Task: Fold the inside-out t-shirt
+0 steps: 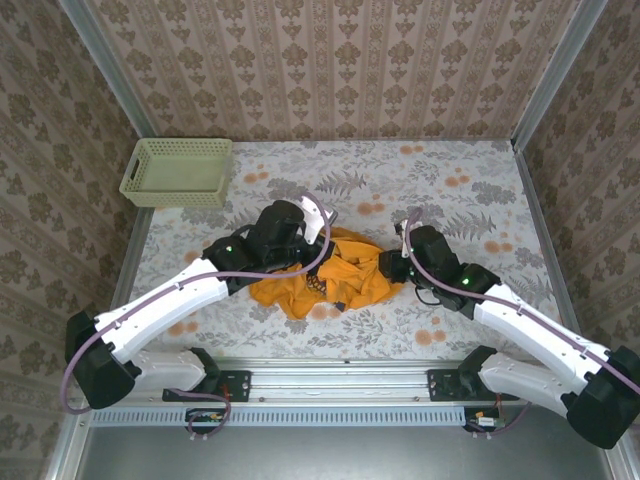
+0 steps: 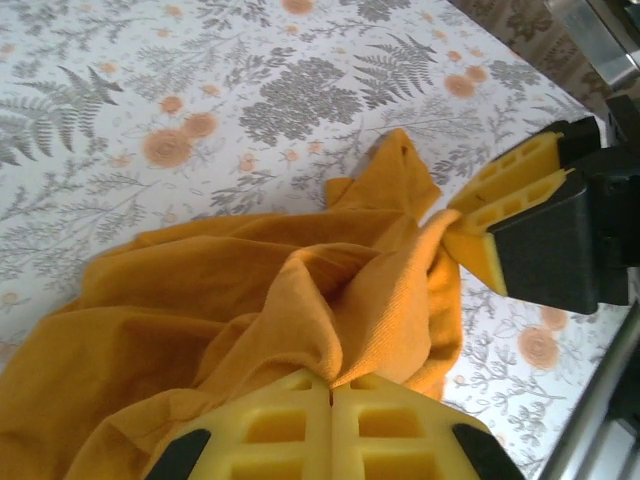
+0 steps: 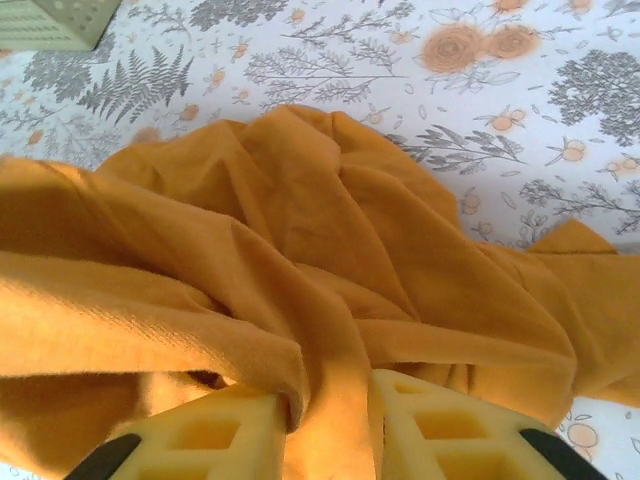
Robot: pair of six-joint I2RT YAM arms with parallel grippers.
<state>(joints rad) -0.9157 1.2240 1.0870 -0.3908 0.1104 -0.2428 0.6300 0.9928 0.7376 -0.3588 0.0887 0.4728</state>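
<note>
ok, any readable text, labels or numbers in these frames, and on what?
None readable.
t-shirt: dark marks among the folds in the top view, maybe print, too small and crumpled to read.
basket: no label seen.
tablecloth, wallpaper: floral pattern only.

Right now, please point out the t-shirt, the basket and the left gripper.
t-shirt (image 1: 352, 266): top external view, crumpled middle.
basket (image 1: 172, 196): top external view, near wall.
left gripper (image 2: 331, 379): left wrist view, between its fingertips.
</note>
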